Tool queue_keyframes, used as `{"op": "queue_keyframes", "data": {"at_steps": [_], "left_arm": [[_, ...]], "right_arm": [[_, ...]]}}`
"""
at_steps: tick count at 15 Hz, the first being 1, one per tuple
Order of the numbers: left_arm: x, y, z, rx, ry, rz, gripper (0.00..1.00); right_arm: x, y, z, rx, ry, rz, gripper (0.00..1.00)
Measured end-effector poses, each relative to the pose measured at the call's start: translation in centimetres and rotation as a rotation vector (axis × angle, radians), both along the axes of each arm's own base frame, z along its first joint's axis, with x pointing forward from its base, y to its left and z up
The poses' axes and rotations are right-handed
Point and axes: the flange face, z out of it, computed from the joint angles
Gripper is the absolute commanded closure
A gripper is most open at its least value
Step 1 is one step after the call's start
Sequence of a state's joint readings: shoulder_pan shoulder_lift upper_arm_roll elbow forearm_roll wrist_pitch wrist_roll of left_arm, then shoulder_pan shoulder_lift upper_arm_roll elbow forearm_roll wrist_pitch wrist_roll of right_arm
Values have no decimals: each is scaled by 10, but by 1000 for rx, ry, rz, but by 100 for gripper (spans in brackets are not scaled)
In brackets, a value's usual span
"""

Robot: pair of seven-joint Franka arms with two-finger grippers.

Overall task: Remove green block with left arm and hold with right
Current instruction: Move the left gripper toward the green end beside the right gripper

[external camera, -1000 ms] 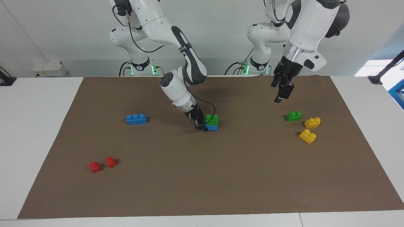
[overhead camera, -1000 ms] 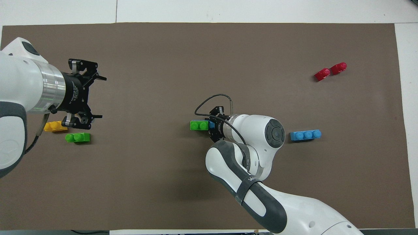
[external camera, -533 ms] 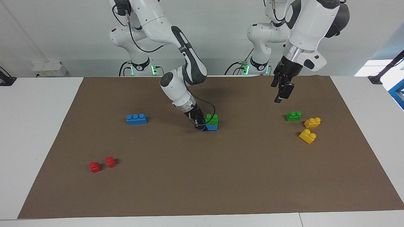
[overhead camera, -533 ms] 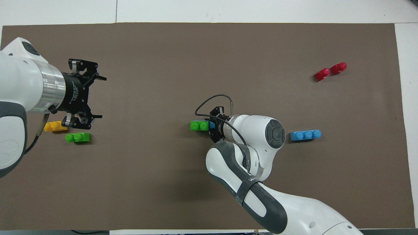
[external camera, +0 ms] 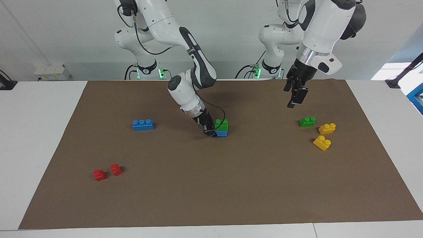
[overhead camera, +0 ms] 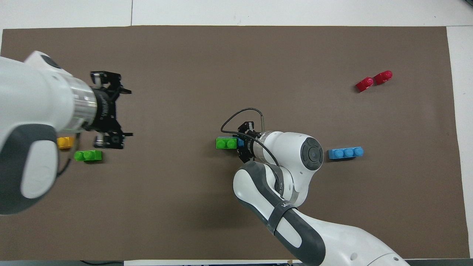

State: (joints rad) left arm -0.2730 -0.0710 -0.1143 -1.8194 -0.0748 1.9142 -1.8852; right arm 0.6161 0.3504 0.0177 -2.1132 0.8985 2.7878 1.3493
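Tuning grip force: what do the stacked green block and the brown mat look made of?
Green block: looks like moulded hard plastic, smooth and slightly glossy, with rounded studs and a uniform bright colour. Brown mat: probably paper or thin felt, going by its flat matte look, straight cut edges and a slightly wavy edge nearest the robots.

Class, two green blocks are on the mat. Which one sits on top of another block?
The green block at the mat's middle, stacked on a blue block beside the right gripper. The other green block lies alone near the yellow ones.
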Motion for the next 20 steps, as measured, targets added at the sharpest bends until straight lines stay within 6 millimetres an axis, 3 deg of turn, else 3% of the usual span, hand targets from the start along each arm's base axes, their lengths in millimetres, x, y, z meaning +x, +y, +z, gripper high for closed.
{"op": "queue_keyframes", "data": {"at_steps": [2,3,8,14,17,20], "left_arm": [[-29,-59,-18,8,8,49,0],[-34,-68,-21,8,9,58,0],[-25,-49,-18,4,5,98,0],[-27,-51,-21,8,9,83,0],[-33,-54,-35,24,32,67,0],[-49,-72,-66,34,50,45,0]], "right_arm": [[-1,0,0,-1,-4,0,100],[-1,0,0,-2,-4,0,100],[-1,0,0,-2,-5,0,100],[-1,0,0,-2,-5,0,100],[-1,0,0,-2,-5,0,100],[-1,0,0,-2,-5,0,100]]}}
